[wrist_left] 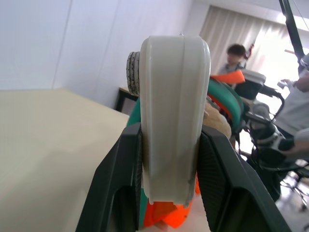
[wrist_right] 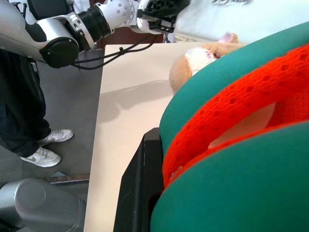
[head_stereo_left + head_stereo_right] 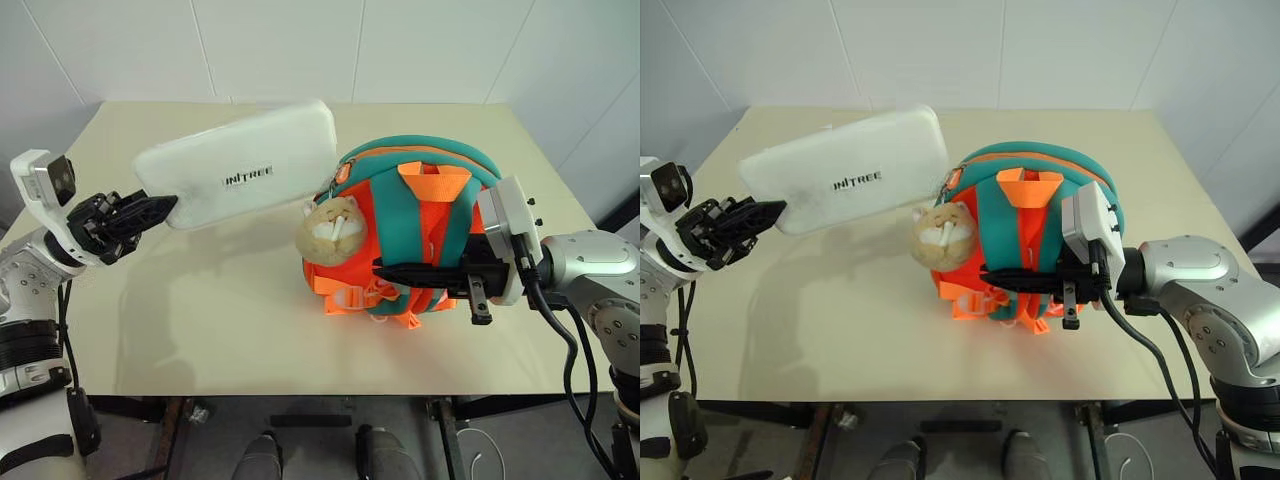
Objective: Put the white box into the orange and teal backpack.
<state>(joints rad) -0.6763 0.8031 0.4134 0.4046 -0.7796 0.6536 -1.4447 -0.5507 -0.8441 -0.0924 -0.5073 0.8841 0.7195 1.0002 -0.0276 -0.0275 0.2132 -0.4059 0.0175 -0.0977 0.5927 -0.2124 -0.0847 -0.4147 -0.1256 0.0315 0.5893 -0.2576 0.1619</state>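
The white box (image 3: 245, 170), flat with dark lettering, hangs tilted in the air over the table's left half, its far end close to the orange and teal backpack (image 3: 400, 215). My left gripper (image 3: 165, 208) is shut on the box's near end; the left wrist view shows the box (image 1: 174, 111) squeezed between both fingers (image 1: 120, 183). The backpack stands at the table's right middle with a tan plush toy (image 3: 330, 228) on its left side. My right gripper (image 3: 382, 268) reaches in from the right and is shut on the backpack's teal strap (image 2: 231, 82) low on its front.
The beige table (image 3: 200, 320) has bare room in front of and left of the backpack. White walls close the back. A person's legs and shoes (image 2: 29, 121) stand beside the table, and another person (image 1: 236, 53) sits further off in the room.
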